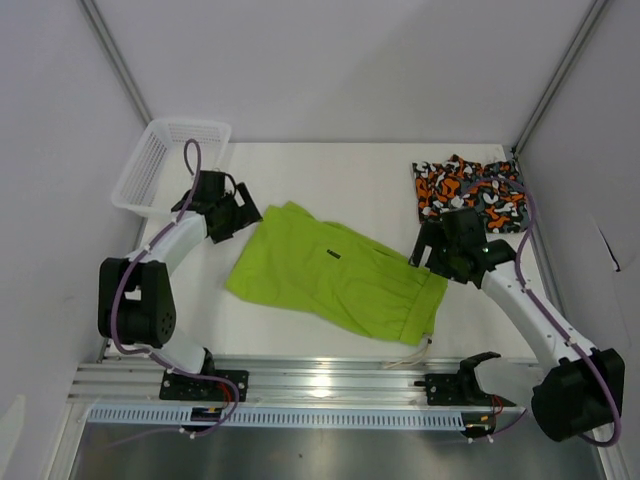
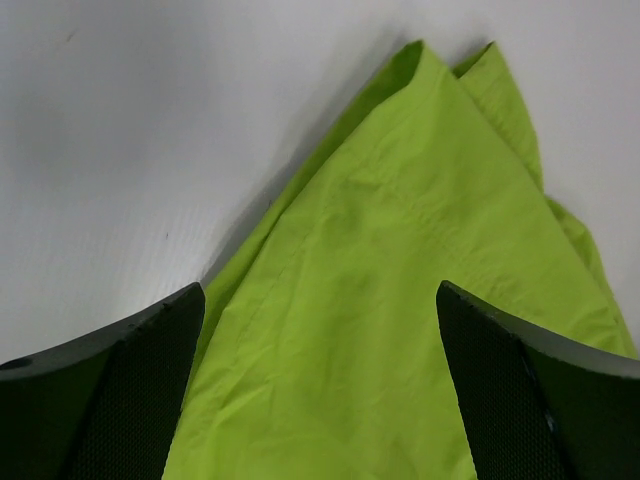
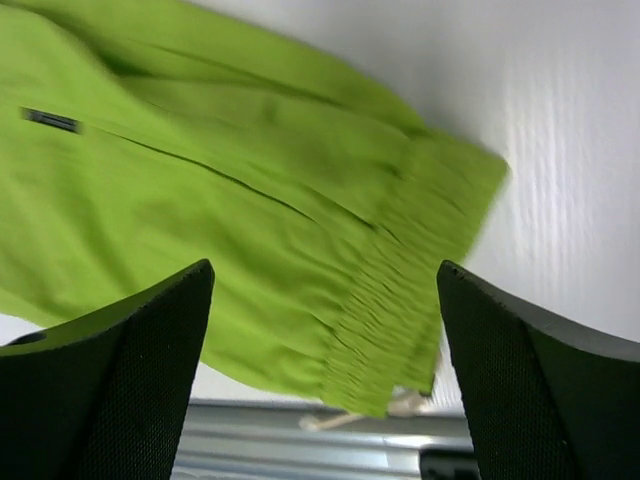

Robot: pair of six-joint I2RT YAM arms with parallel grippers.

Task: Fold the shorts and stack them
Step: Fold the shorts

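Top external view showed us the lime green shorts [image 1: 335, 275] lying flat in the middle of the table [image 1: 330, 170], and the camo shorts [image 1: 470, 190] sitting as a compact bundle at the far right corner. A white mesh basket [image 1: 165, 160] stood at the far left corner.

The left gripper [image 1: 245, 215] hung over the far-left end of the green pair with its jaws spread wide and nothing between them. The right gripper [image 1: 425, 248] hung just beyond the waistband [image 3: 400, 290] end, likewise spread and holding nothing. In each wrist view we saw green cloth lying under the gap, not pinched.

We judged the green pair to be already doubled leg on leg, since two layered corners showed at the left end. The step in hand looked like the crosswise fold, still to be made. To do it well, we would:
- take each end low, so the fingers catch both layers and not just the top one;
- grip near the corners, lift only a little, and carry one end squarely over the other so the edges meet;
- keep the drawstring [image 1: 410, 355] tucked in, as it trailed toward the near edge.

The green pair's long axis ran on a diagonal, from the far left toward the near right. Its waistband pointed to the near right corner and its leg hems to the far left.
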